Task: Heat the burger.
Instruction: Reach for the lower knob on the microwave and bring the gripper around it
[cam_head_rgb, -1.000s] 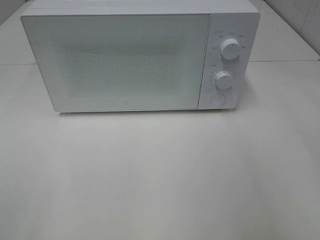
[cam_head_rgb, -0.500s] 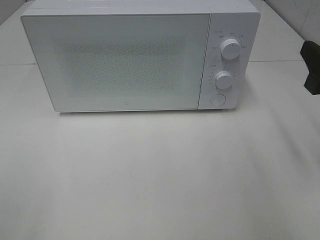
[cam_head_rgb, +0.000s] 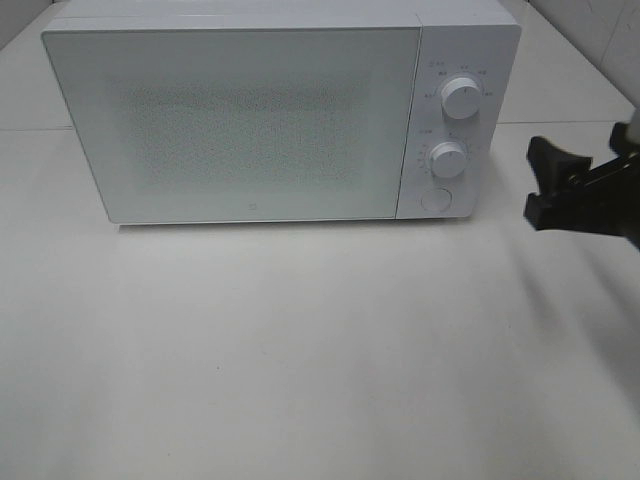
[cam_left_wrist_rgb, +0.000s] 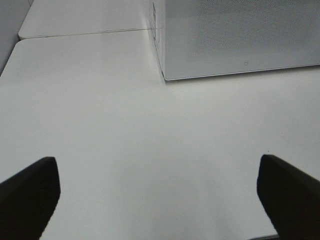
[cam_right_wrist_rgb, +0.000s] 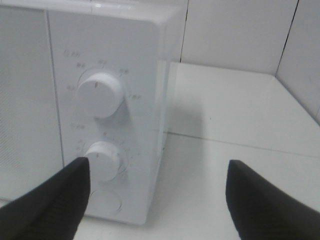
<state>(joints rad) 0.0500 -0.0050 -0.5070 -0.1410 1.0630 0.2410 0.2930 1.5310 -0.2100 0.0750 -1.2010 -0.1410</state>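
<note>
Closed white microwave (cam_head_rgb: 250, 120) at the far side of the white tabletop (cam_head_rgb: 300, 350), with its door (cam_head_rgb: 240, 125) shut and its control panel at the right end. The panel carries an upper knob (cam_head_rgb: 461, 98), a lower knob (cam_head_rgb: 448, 159) and a round button (cam_head_rgb: 435, 199) beneath them. The right pincer (cam_head_rgb: 538, 181) stands just to the right of the panel, about level with the lower knob, spread wide and holding nothing. The left pincer (cam_left_wrist_rgb: 156, 161), seen only from its own wrist camera, hangs over bare tabletop near the microwave's left front corner, also spread wide and empty. The burger appears in no view, and the frosted door hides whether it lies inside, so its place cannot be told. The step in hand is judged to be opening the door, probably by pressing the round button. To do this well, one fingertip of the right pincer should meet the button squarely and push straight toward the far side. It must pass below the lower knob without brushing it, since a nudged dial would alter a setting. Narrowing the pincer first would make the contact more exact. A hard push may slide the light cabinet back on the smooth tabletop, so pressure should be firm but short. The left pincer should stay clear of the door's swing, whose hinge side cannot be seen.
</note>
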